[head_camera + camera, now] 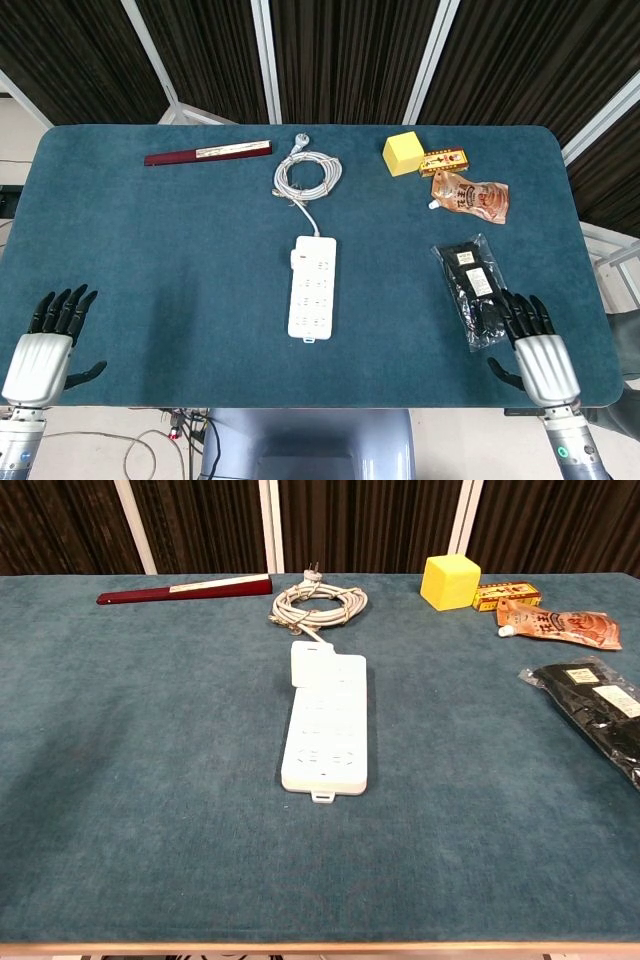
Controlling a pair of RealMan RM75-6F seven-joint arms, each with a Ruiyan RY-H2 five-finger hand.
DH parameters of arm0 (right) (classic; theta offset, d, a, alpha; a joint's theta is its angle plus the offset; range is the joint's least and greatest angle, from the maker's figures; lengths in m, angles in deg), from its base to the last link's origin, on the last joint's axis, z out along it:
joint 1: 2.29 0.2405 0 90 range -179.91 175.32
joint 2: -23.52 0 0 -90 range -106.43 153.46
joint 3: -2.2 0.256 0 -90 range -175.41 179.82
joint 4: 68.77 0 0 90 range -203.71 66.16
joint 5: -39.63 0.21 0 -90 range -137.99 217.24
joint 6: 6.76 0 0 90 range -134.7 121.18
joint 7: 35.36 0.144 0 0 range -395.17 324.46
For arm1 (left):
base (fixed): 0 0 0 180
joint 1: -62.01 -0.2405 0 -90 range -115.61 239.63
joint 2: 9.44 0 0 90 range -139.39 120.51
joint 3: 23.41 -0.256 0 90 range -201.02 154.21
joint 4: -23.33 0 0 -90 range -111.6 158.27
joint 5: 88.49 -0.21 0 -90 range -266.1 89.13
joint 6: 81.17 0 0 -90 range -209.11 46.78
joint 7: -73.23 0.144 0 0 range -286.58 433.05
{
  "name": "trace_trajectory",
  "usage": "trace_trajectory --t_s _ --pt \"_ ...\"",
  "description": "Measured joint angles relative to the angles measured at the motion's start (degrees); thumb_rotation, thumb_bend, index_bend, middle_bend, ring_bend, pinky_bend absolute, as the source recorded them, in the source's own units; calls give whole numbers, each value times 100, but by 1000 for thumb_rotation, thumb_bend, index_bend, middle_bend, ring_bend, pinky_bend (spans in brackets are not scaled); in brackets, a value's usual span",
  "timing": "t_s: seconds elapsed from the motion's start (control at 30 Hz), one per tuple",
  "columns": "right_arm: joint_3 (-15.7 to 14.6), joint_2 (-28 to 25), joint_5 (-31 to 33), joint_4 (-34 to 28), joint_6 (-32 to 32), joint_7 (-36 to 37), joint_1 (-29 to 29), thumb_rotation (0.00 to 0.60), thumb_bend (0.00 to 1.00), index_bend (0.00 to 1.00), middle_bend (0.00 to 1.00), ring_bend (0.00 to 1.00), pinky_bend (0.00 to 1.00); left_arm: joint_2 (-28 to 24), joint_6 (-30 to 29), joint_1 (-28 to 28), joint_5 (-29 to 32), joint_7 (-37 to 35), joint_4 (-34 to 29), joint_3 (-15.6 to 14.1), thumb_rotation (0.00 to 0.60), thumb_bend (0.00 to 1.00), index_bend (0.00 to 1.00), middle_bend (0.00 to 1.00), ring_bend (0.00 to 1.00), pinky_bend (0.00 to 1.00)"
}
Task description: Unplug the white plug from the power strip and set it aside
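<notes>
While nothing is being held yet, the left hand [38,352] is hovering over the near left edge of the table [150,260] with its fingers spread apart. Further along at the back, a dark red stick [207,153] is lying flat, and a curled-up cord [308,174] is sitting beside it. In the middle, the power strip [312,287] is lying flat, and the white plug [311,664] is sitting in its far left corner, near the cord. That plug is looking small, hard and light, so pinching its two sides and pulling straight up is likely the best way. It may be stuck in tight, so the strip may need holding down. Over at the near right edge, the right hand [535,345] is spreading its fingers too, just beside a black packet [476,289].
</notes>
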Motion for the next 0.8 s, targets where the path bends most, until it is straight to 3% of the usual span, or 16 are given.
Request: trace_trajectory --t_s 0.17,0.3,0.8 --pt "192 60 -92 -377 -376 -410 402 600 339 0 12 7 112 44 79 20 124 11 61 54 600 0 0 0 0 14" --pt "344 246 -112 -617 -791 -914 754 600 392 62 110 63 139 83 173 45 237 -3 120 97 600 0 0 0 0 14" --pt "688 1981 539 -780 -2267 -2707 1869 600 394 122 141 90 163 85 728 406 824 42 59 512 600 0 19 0 0 17"
